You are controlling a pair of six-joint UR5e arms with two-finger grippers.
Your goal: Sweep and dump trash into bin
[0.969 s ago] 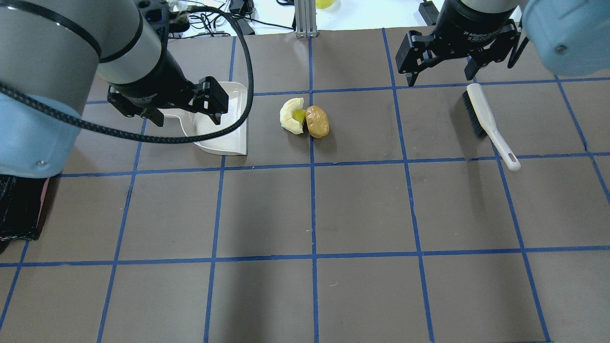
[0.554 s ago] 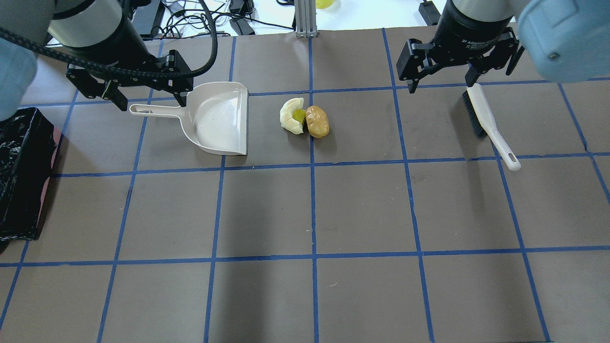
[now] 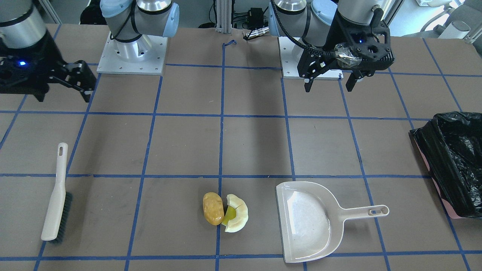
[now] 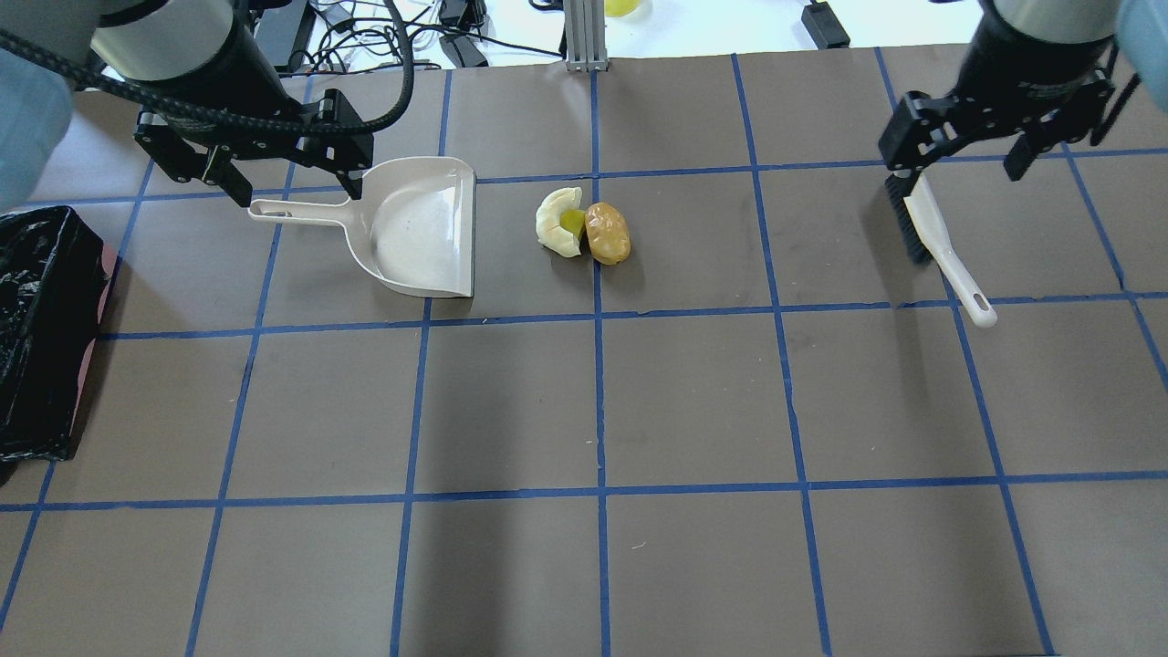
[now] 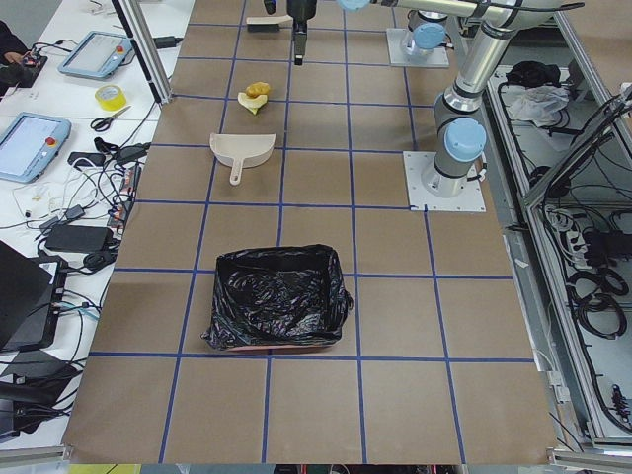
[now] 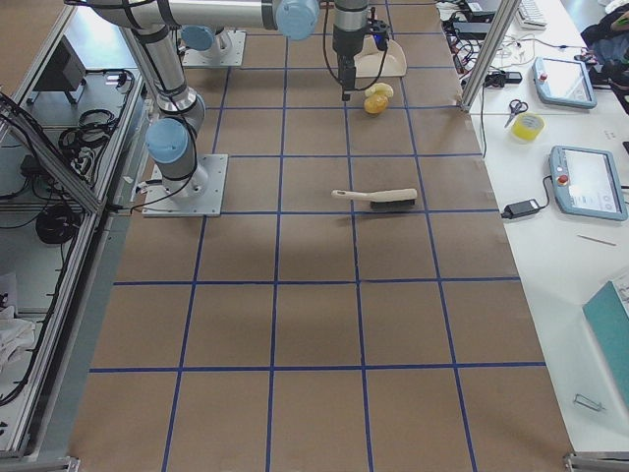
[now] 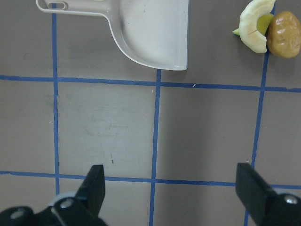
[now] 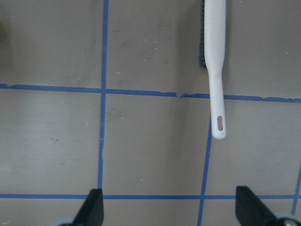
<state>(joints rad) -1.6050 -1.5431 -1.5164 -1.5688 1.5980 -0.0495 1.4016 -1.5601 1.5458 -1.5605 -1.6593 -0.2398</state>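
Centring matters: your left tool [image 4: 294, 187], spread and empty, hangs near the dustpan [image 4: 415, 228]; straddle its handle [image 4: 297, 211] squarely. Right tool [image 4: 954, 166] likewise spread.

**Figure. Inventory of the counter [image 4: 693, 392], counted by kind.**
Robot arms: two, a left arm [image 4: 182, 55] and a right arm [image 4: 1031, 50], each ending in one pair of jaws, two pairs in all. Sweeping tools: two, namely one beige dustpan [image 4: 415, 228] and one white brush [image 4: 940, 246] with dark bristles, well apart from the dustpan on its mouth side. Trash pieces: three, lying together near the dustpan's mouth: one golden-brown lump [image 4: 608, 234], one cream rind wedge [image 4: 550, 219], and one yellow-green piece [image 4: 572, 221] in the wedge's curve. Bins: one bin [image 3: 429, 146], a pink box lined with one black bag, beyond the dustpan's handle end.
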